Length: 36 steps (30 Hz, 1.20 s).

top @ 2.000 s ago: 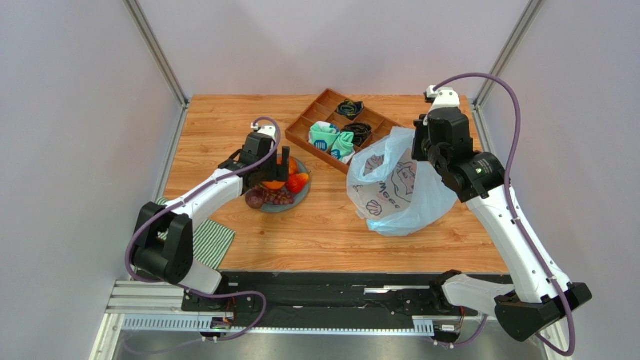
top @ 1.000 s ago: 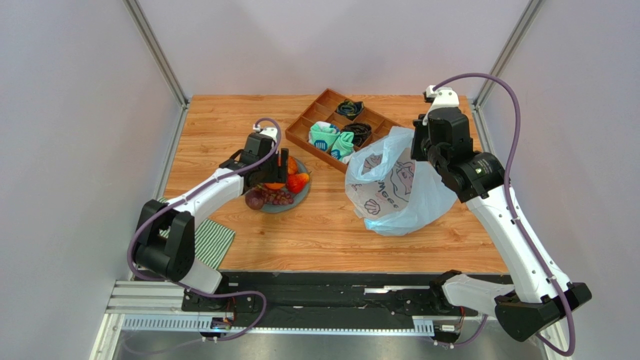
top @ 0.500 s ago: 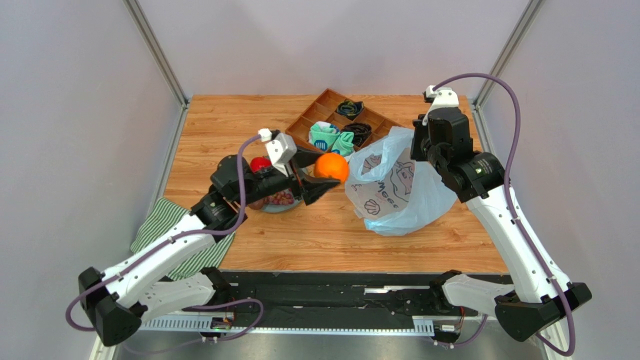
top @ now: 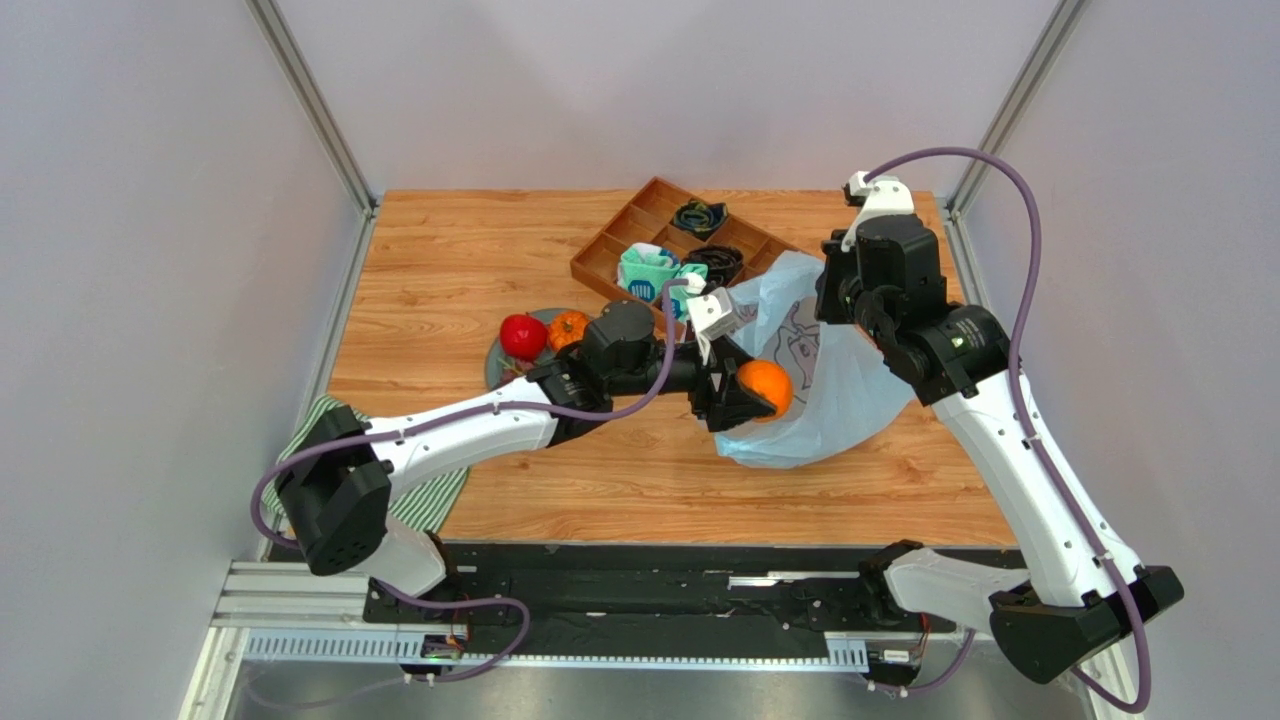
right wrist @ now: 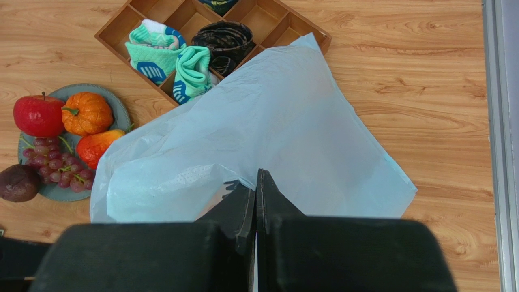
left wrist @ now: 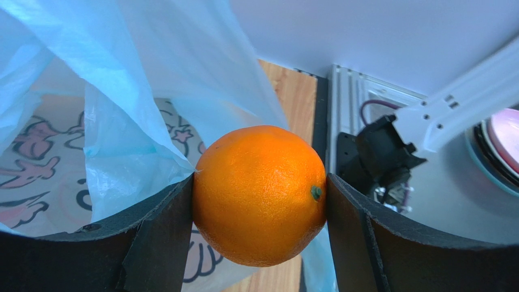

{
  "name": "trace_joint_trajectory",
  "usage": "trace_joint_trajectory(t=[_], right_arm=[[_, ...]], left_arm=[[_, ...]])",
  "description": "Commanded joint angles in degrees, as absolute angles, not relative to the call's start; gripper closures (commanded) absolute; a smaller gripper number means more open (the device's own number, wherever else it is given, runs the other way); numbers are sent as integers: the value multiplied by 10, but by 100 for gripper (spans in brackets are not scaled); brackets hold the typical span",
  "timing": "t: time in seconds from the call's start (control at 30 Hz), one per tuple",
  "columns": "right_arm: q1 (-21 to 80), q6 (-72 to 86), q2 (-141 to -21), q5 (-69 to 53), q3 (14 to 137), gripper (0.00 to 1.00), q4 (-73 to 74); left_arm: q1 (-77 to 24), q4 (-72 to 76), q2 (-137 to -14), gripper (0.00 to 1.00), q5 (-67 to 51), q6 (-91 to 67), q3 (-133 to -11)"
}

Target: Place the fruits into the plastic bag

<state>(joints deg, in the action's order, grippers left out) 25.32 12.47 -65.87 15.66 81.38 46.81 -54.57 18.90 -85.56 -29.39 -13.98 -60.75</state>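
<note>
My left gripper (left wrist: 261,204) is shut on an orange (left wrist: 261,194), one finger on each side. It holds the orange (top: 765,387) at the open mouth of the light-blue plastic bag (top: 842,393), whose film (left wrist: 140,91) hangs just right of and behind the fruit. My right gripper (right wrist: 256,182) is shut on the bag's upper edge (right wrist: 268,128) and holds it up. On the grey plate (right wrist: 119,112) lie a red apple (right wrist: 38,115), a ribbed orange fruit (right wrist: 87,113), a red-orange fruit (right wrist: 97,147), a grape bunch (right wrist: 55,164) and a dark purple fruit (right wrist: 19,182).
A wooden divided tray (top: 597,258) with teal cloth and dark items stands at the back, touching the bag. A green-striped cloth (top: 436,495) lies at the near left under my left arm. Metal posts rise at the table's far corners.
My left gripper closed on the orange at the plate, lifted it and carried it right to the bag's mouth. The right gripper kept holding the bag in place.
</note>
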Motion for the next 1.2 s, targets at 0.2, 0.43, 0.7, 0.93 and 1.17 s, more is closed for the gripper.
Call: trace_joint_trajectory(t=[0.2,0.43,0.7,0.93,1.17], right_arm=[[253,135,-636,110,815,100,439],[253,142,-638,93,808,100,432],[252,144,-639,94,805,100,432],[252,142,-640,104,805,100,436],[253,140,-635,118,803,100,439]], left_arm=[[-548,209,-929,54,-152,-133,-691],[-557,182,-990,47,-146,-129,-740],[-557,178,-1003,15,-162,-127,-738],[-557,175,-997,7,-165,-119,-737],[-557,175,-984,6,-178,-113,-731]])
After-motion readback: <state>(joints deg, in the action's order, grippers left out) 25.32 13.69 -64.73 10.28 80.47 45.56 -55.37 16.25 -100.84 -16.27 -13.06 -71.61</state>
